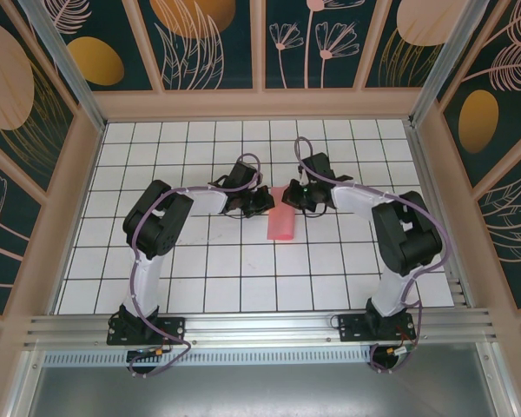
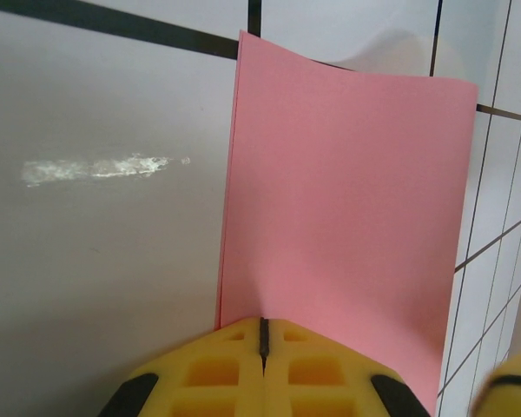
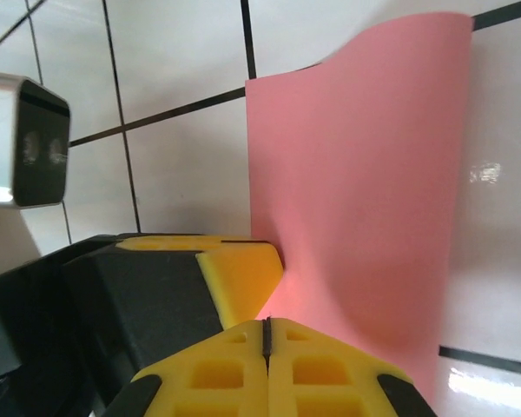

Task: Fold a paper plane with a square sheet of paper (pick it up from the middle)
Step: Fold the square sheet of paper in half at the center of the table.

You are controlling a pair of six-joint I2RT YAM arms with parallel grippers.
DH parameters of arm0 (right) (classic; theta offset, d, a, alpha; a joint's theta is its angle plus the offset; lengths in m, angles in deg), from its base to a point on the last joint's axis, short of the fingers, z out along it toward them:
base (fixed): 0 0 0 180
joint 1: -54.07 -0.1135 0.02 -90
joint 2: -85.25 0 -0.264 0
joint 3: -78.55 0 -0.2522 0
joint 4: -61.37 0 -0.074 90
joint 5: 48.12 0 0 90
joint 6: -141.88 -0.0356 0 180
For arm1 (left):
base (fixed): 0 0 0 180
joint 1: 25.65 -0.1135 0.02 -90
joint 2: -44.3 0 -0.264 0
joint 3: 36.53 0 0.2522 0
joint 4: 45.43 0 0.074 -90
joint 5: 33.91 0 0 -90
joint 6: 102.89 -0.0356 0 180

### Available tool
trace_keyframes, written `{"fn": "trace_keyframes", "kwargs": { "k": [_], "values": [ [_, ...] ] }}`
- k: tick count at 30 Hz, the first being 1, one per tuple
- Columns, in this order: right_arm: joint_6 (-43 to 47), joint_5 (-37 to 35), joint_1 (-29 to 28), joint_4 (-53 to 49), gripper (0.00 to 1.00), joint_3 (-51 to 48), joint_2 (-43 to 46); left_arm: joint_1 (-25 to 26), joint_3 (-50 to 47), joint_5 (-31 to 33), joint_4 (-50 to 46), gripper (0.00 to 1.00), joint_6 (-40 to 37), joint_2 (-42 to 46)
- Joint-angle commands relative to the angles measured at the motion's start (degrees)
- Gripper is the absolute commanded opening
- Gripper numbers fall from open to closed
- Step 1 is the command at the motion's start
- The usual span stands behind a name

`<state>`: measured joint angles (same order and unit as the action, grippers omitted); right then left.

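Observation:
The square sheet of paper is pink and folded double, and it lies between the two grippers on the middle of the tiled floor. My left gripper holds its upper left part. In the left wrist view the yellow jaws are pressed together on the sheet's near edge, with the sheet spreading away from them. My right gripper sits at the upper right part. Its jaws are also shut at the curved sheet's near edge. The left gripper's yellow fingertip lies right beside it.
The white gridded floor is boxed in by patterned walls, with an aluminium rail along the near edge. A white smear marks a tile left of the sheet. The left wrist's camera housing is close to my right gripper.

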<state>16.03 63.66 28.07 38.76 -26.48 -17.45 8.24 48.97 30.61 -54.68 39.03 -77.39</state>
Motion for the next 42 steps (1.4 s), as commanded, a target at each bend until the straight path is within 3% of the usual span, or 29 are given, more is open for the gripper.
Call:
{"fn": "trace_keyframes", "kwargs": {
  "k": [1,12,29,35,42],
  "values": [
    [1.4,1.4,-0.5,-0.7,0.04,2.4,-2.8,-0.2,-1.2,6.2,-9.1,0.00,-0.8,-5.1],
    [2.2,0.6,1.2,-0.8,0.03,-0.7,-4.9,-0.3,-0.9,7.9,-12.1,0.00,-0.5,-5.8],
    [4.5,1.7,9.5,3.0,0.03,-15.1,4.6,-0.3,-2.7,9.0,-12.1,0.00,-0.9,-6.0],
    [4.3,4.2,8.2,5.1,0.03,-10.2,8.6,-0.2,-2.5,8.8,-12.1,0.00,-1.4,-5.9],
    [4.6,4.5,4.2,6.3,0.02,-2.1,-1.6,-0.3,-2.4,8.6,-12.2,0.00,-1.3,-5.9]
  ]
}}
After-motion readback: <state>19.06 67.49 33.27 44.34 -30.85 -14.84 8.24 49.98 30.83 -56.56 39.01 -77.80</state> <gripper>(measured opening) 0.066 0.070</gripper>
